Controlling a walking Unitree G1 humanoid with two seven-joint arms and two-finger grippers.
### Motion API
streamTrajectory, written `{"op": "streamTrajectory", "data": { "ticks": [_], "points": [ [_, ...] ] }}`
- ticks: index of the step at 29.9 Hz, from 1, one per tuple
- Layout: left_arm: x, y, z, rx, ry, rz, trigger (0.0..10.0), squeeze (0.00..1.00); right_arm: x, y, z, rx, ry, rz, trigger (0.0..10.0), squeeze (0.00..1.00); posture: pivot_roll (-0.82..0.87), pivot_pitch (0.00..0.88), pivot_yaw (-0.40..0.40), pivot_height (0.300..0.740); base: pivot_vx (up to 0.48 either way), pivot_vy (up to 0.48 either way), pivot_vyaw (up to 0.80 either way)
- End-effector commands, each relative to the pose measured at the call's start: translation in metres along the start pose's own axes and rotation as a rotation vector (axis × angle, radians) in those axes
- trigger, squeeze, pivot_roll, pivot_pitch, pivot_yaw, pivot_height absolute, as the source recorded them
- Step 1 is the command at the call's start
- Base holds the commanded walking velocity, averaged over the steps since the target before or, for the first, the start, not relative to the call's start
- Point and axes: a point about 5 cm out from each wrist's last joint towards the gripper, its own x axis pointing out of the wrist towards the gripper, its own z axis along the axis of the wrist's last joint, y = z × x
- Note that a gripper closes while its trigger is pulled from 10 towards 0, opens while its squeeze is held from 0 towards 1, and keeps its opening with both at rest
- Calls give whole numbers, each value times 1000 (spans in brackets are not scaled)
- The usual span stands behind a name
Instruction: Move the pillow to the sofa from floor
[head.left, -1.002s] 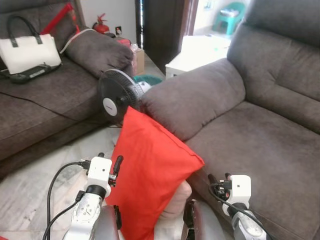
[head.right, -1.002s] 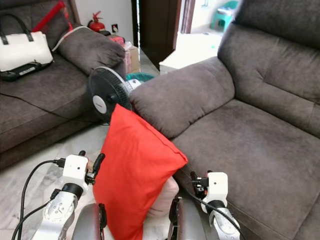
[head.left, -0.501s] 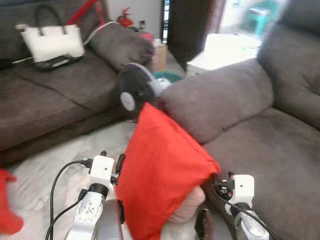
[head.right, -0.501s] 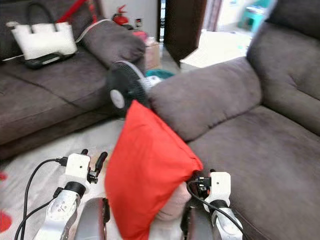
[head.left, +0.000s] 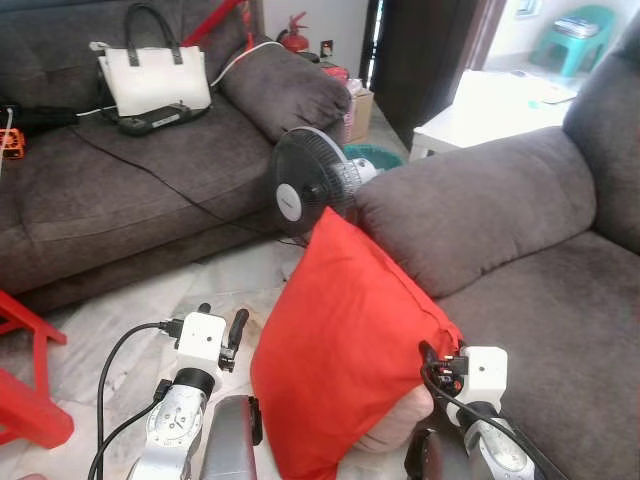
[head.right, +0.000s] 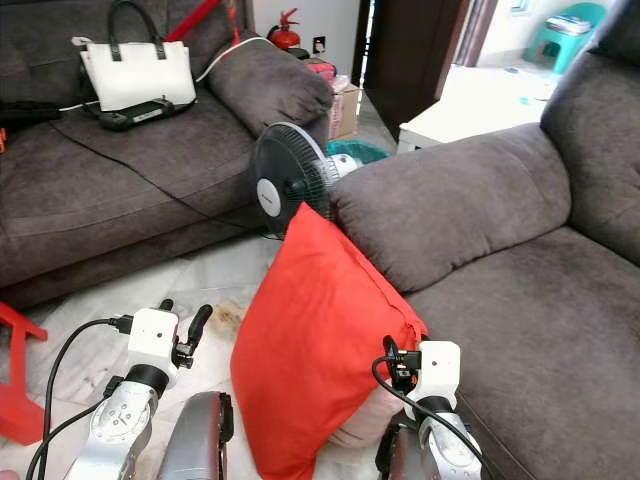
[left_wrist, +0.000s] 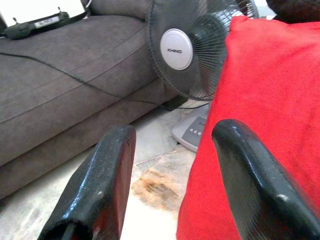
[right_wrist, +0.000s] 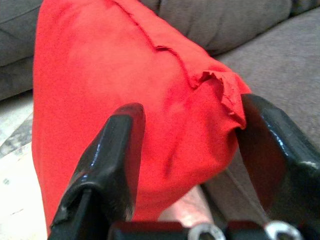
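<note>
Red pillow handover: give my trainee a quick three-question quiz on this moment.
1. True or false: the red fabric pillow lies flat on the grey sofa seat.
2. What stands on the floor just behind the pillow? A) black electric fan B) white handbag C) red fire extinguisher
3. Which end effector has a pillow corner between its fingers?

Key: 1 false, it is upright between both arms. 2 A. 3 the right end effector; the left end effector sits beside the pillow.
</note>
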Motion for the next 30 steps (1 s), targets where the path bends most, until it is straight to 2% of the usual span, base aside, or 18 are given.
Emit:
{"op": "streamTrajectory", "data": {
  "ticks": [1,6,7,9,10,18,19,27,30],
  "points": [
    [2,0,1,5,-7,-5,10000,0,2,-3,3,7,-9,-17,10000,0,123,7,-59,526,0,0,0],
    [3,0,2,7,-12,-4,10000,0,6,-2,6,9,-10,-23,10000,0,132,7,-63,526,0,0,0],
    [2,0,2,7,-11,-3,10000,0,8,0,7,20,-11,-16,10000,925,135,7,-65,526,0,0,0],
    [2,1,2,8,-10,-1,10000,0,10,2,8,33,-14,-7,10000,925,135,7,-65,526,0,0,0],
    [2,1,2,8,-9,0,10000,0,12,3,9,52,-16,-4,10000,1000,136,9,-67,526,0,0,0],
    [2,0,2,6,-9,-4,10000,0,21,7,12,44,8,21,10000,1000,148,18,-74,526,0,0,0],
    [2,0,3,6,-10,-1,10000,0,24,7,11,37,19,22,10000,0,156,22,-80,526,0,0,0],
    [-2,4,3,5,-7,25,10000,0,36,19,11,38,66,46,10000,0,189,35,-102,526,0,0,0],
    [-5,4,2,3,-4,33,10000,0,39,22,10,65,88,52,10000,0,205,43,-114,526,0,0,0]
  ]
}}
